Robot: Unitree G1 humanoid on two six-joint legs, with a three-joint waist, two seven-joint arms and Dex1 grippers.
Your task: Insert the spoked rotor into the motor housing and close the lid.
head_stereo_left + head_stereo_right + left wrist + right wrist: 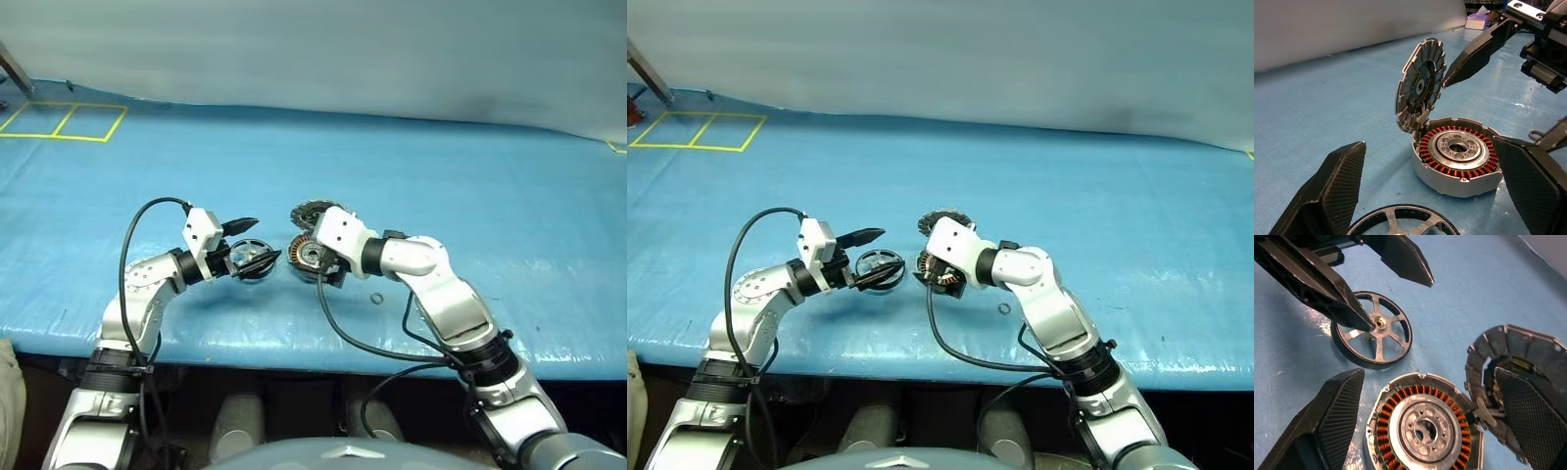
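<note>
Housing [1457, 159] sitting w/ lid [1419, 90] propped upright (windings exposed for loading), wheel [1373, 329] lying beside; left gripper [249, 245] & right gripper [1422, 426] both hanging spread, grasping nothing.

You see the silver spoked rotor [1373, 330] lying flat left of the copper-wound round silver housing [1458, 157]; its finned lid [1419, 90] stands open at the far side.

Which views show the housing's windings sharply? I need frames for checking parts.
Left wrist view: the motor housing is crisp, copper windings distinct, while the near fingers are soft. Right wrist view: windings also clear, spoked rotor sharp. Eye views: housing small, detail lost.
</note>
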